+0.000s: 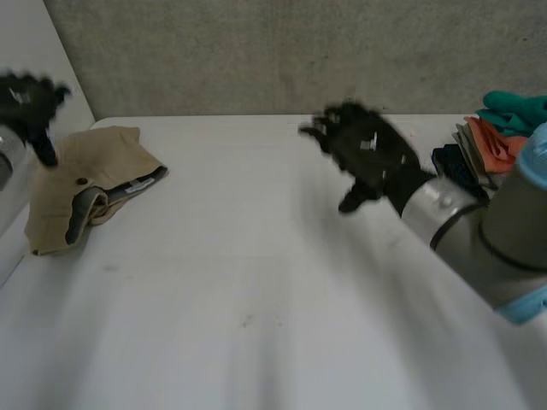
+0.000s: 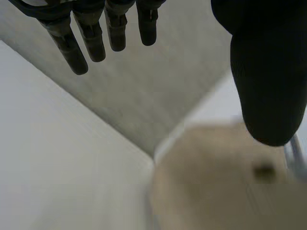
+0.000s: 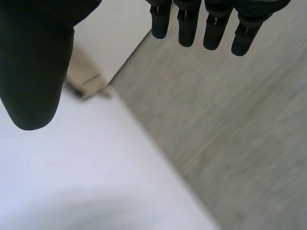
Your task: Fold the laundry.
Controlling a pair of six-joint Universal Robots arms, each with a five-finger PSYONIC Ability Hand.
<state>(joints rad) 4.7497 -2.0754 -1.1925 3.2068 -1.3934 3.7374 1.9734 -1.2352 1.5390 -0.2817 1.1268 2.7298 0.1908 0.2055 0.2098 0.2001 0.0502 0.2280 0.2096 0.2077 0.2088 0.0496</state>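
Observation:
A crumpled beige garment point(image 1: 85, 184) with a grey lining lies at the table's far left; the left wrist view shows the garment point(image 2: 225, 182) below the palm. My left hand point(image 1: 30, 98) hovers above its far left edge, fingers point(image 2: 91, 38) straight and empty. Raised over the table's right middle, my right hand point(image 1: 367, 154) is open with straight fingers point(image 3: 192, 24) that hold nothing. The garment point(image 3: 84, 76) is also seen far off beside the thumb in the right wrist view.
A stack of folded clothes point(image 1: 479, 149), orange, dark and tan with a teal piece point(image 1: 517, 111) on top, sits at the table's far right. A grey wall point(image 1: 282, 51) runs behind the white table point(image 1: 256, 290).

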